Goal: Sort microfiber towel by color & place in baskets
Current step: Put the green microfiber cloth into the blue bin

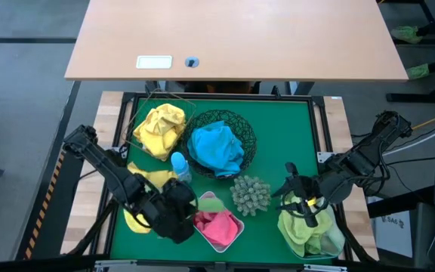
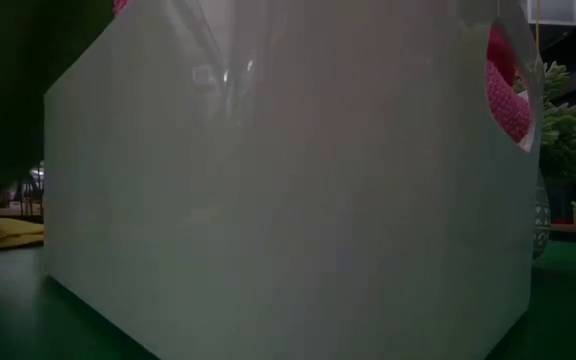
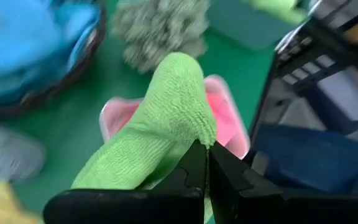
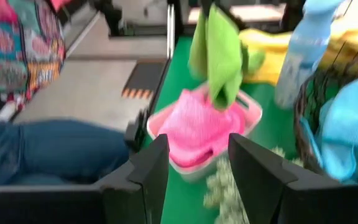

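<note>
Green mat (image 1: 278, 136) on the work table, plain wooden desk (image 1: 232, 38) beyond it at the far side; a person in jeans (image 4: 48, 149) sits off to one side of the rig.

Left gripper (image 3: 207, 155), near-left of the mat, has its jaws pressed together on a lime green towel (image 3: 160, 118), which hangs right above the white tub (image 1: 219, 227) w/ the pink towel (image 1: 217, 224) in it. Right gripper (image 4: 197, 158) sits at the near-right above the green towels in the clear tub (image 1: 312, 234), jaws spread, holding nothing I can see.

Prob. the move now: carry that lime towel across to the right tub w/ the other greens, not drop it here. Lift high enough to clear the spiky ball (image 1: 250, 194) btwn the two tubs, and keep the right arm there to take the towel. Yellow towels (image 1: 159, 128) sit far-left in the wire basket, blue towels (image 1: 216, 147) in the black mesh bowl (image 1: 248, 136), small blue bottle (image 1: 180, 168) just beside it.
</note>
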